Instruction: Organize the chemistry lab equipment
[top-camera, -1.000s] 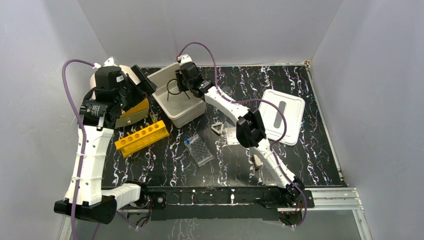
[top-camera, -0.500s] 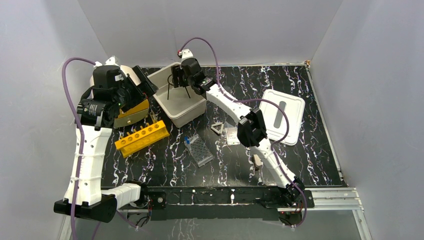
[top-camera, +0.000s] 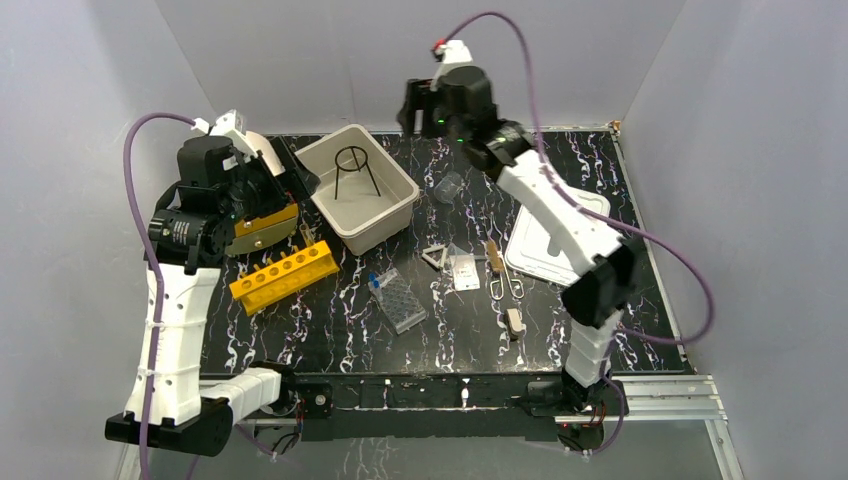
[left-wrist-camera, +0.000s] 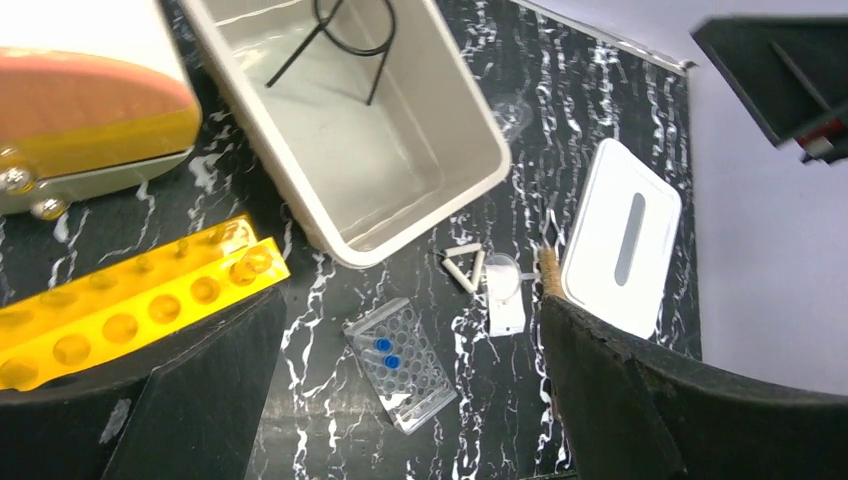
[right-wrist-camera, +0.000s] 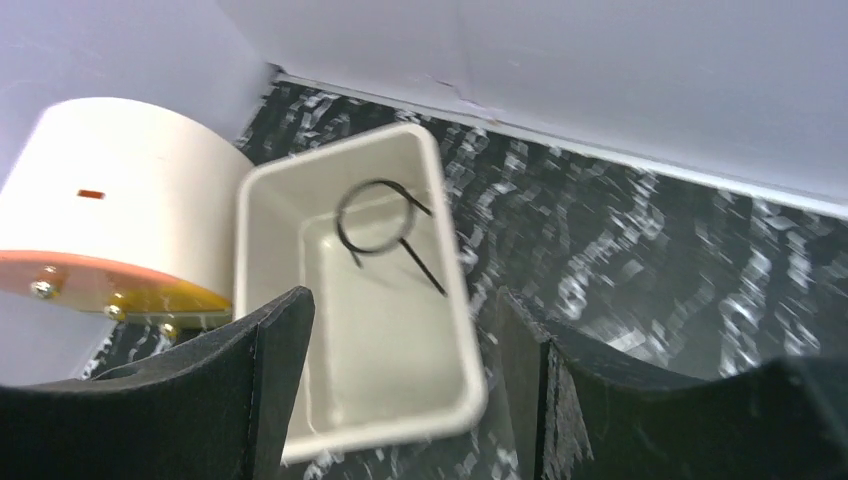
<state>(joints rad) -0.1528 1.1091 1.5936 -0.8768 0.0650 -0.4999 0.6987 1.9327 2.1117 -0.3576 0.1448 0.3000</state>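
Black wire stand (top-camera: 357, 172): upright inside the beige tub (top-camera: 395, 215), far-left on the table (top-camera: 450, 340).
Right gripper (right-wrist-camera: 405, 300): high over the far edge, jaws apart, empty.
Left gripper (left-wrist-camera: 410, 305): spread wide, empty, left of the tub.

Bright, even overhead light, soft shadows, right wrist view motion-blurred

Top view overlooks the table (top-camera: 330, 335) from its near edge; both wrist views face down from high, sharing the tub (top-camera: 378, 226).
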